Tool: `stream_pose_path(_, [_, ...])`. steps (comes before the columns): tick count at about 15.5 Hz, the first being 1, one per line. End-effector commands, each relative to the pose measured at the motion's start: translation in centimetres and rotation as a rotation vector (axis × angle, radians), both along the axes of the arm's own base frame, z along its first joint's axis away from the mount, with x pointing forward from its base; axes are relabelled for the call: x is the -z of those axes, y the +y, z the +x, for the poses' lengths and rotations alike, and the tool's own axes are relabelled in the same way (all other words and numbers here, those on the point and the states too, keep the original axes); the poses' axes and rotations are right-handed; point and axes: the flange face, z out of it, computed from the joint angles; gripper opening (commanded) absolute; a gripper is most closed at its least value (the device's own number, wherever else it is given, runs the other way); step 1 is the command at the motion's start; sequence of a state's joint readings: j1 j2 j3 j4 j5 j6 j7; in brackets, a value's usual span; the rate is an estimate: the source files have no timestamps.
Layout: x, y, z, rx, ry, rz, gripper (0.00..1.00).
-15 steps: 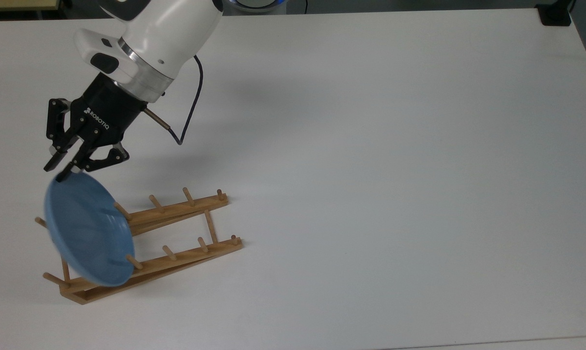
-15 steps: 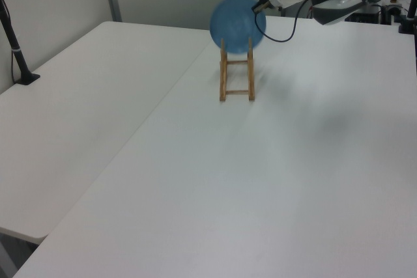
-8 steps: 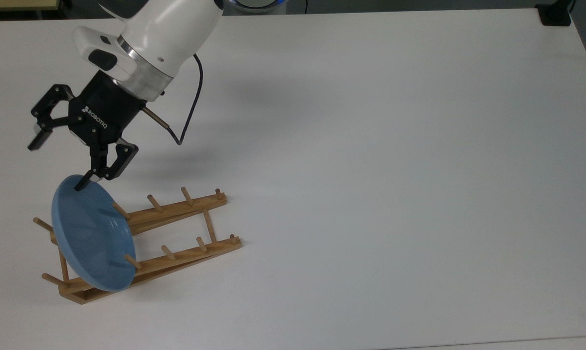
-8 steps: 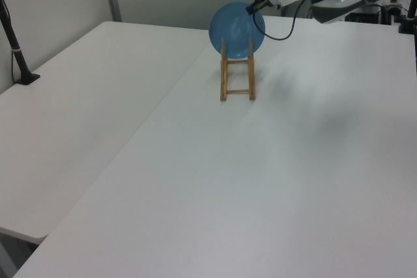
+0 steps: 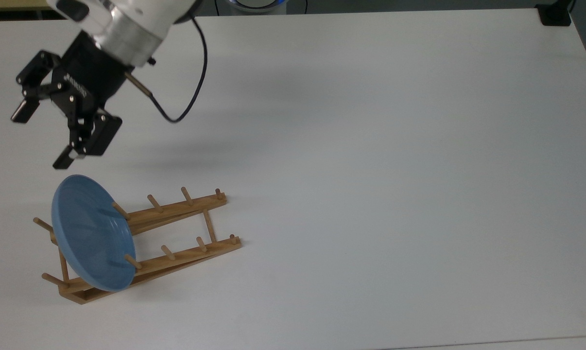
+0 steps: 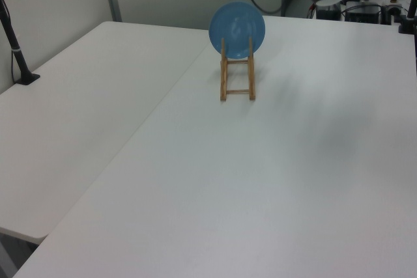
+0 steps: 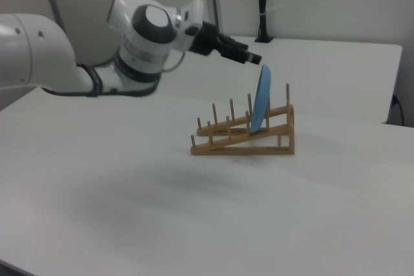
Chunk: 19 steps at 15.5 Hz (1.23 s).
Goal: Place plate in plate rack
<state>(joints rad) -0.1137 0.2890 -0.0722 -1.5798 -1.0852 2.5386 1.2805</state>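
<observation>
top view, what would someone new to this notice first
The glossy light-blue plate stands on edge between the pegs at the raised end of the wooden plate rack, near the top view's lower left corner. Just above it, the black gripper hangs clear of the plate's rim with its jaws spread wide. Around them stretches the bare white table.

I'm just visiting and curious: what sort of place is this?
Probably a robotics lab. A white robot arm works over a bare white table, where a blue plate stands in a wooden rack.
</observation>
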Motion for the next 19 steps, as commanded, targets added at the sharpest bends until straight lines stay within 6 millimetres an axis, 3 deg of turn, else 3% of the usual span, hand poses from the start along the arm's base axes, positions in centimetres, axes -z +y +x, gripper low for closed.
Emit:
stream_pose_path(1, [-4.0,3.9,-2.2,0.118,-0.001,0.189,1.0])
stream_pose_path(4, [-6.7,7.6,-4.6,0.195,0.048,0.395,1.0])
stream_pose_path(6, [-7.3,9.6,-6.4,0.224,0.164,0.521,1.0])
stream_pose_path(11, [-9.8,11.6,-11.1,0.207,0.383,0.74,1.0])
stream_pose_path(16, [-11.0,13.2,-14.9,-0.15,0.672,0.681,1.0])
stream_pose_path(19, [-10.6,13.3,-15.2,-0.393,0.783,0.551,1.0])
